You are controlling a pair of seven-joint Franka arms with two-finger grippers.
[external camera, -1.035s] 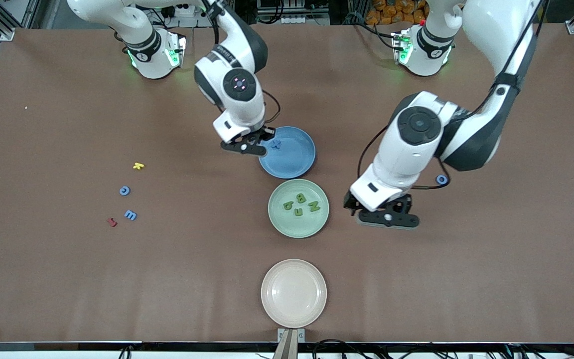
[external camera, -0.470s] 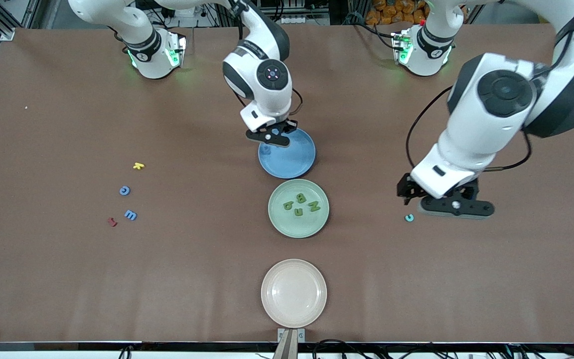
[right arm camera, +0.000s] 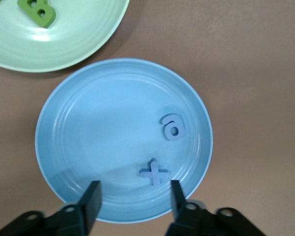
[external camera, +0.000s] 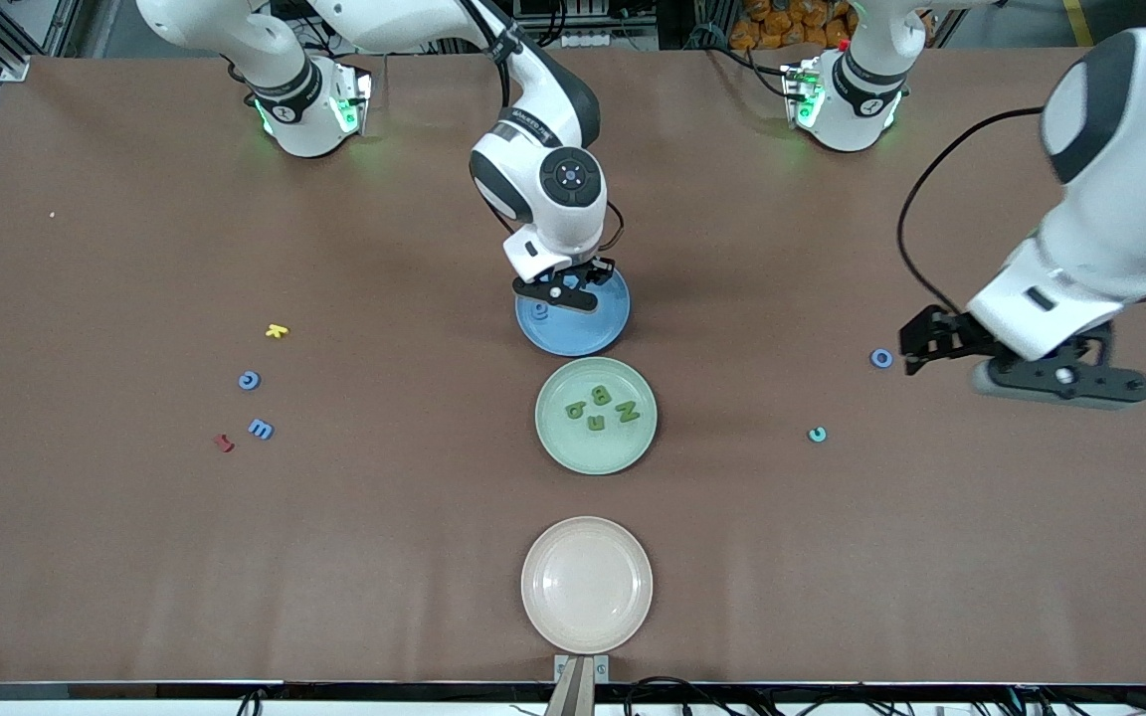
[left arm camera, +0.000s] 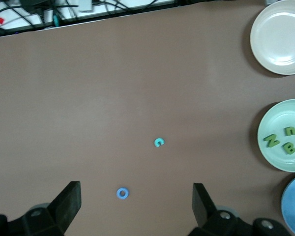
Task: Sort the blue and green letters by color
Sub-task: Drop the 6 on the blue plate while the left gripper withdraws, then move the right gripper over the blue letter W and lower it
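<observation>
Brown paper-like table surface (external camera: 135,557) fills the front view; metal frame rails, cables and an orange heap sit along the top edge past the arm bases.

Left arm reaches out toward its own end of the table. Left gripper (external camera: 1021,363) is up over bare table, fingers (left arm camera: 69,204) spread wide, holding nothing. Right gripper (external camera: 561,291) hangs over the round blue plate (external camera: 593,333), fingers (right arm camera: 92,199) partly apart, nothing between them.

Three round plates line up mid-table: blue plate farthest from the front camera, pale green plate (external camera: 558,438) next, cream plate (external camera: 586,584) nearest.

Blue plate holds two flat blue foam letters: an "a"-like one (right arm camera: 172,126) and an "x" or "t" shape (right arm camera: 156,172), lying apart, both flat. Green plate holds four olive green foam letters (external camera: 601,407) clustered near its centre, flat, turned different ways; the "N" (left arm camera: 271,141) lies tilted.

Toward the left arm's end: a blue ring letter "o" (external camera: 881,358) near the left gripper, and a teal "c" (external camera: 817,434) nearer the front camera, well apart.

Toward the right arm's end: yellow letter (external camera: 277,330), blue "o"-like letter, blue "m"-like letter (external camera: 261,429) with long axis slanted, dark red letter (external camera: 224,443) just beside it.
</observation>
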